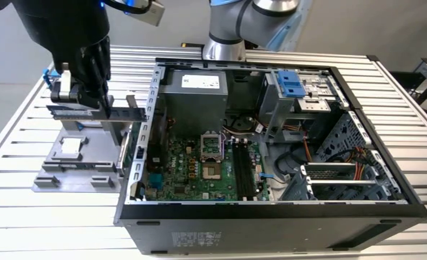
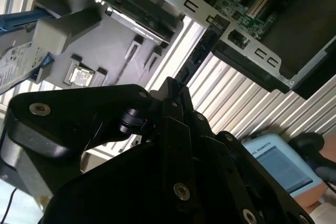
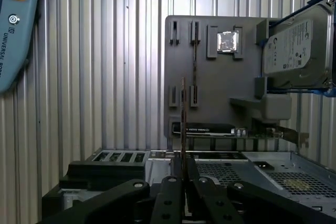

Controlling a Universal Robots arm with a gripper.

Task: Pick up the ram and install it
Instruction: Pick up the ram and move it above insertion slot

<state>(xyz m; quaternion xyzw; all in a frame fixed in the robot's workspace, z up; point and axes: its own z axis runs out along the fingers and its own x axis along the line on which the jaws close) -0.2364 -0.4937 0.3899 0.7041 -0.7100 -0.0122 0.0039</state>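
Noted at the exterior view's left: gripper (image 1: 83, 105) closed narrow on the ram (image 1: 126, 112), held level and on edge, pointing lengthwise toward the machine. Checked against the first wrist view: ram seen there edge-on, a thin line rising straight from between the fingers (image 3: 172, 182), apparently pinched square with no visible lean. Directly beneath in the exterior view: grey holder (image 1: 69, 170) on the slatted table (image 1: 25, 227). Ram above the holder's base and close to its uprights; cannot tell whether quite free of them. Judged step in hand: carrying the ram off the holder, nothing installed yet. Further right: open computer case (image 1: 271, 214), with its near side wall (image 1: 152, 108) just beside the ram's end. Judged the likeliest snag, so mind that metal edge. Inside, green motherboard (image 1: 188, 173), then black memory slots (image 1: 243, 170), well apart from the ram and apparently running crosswise to it as held. To do this step well: keep the pinch firm and centred so nothing twists in the pads. Keep the stick level. Hold height clear of uprights and case rim. Move slowly and put no sideways load on the thin board.
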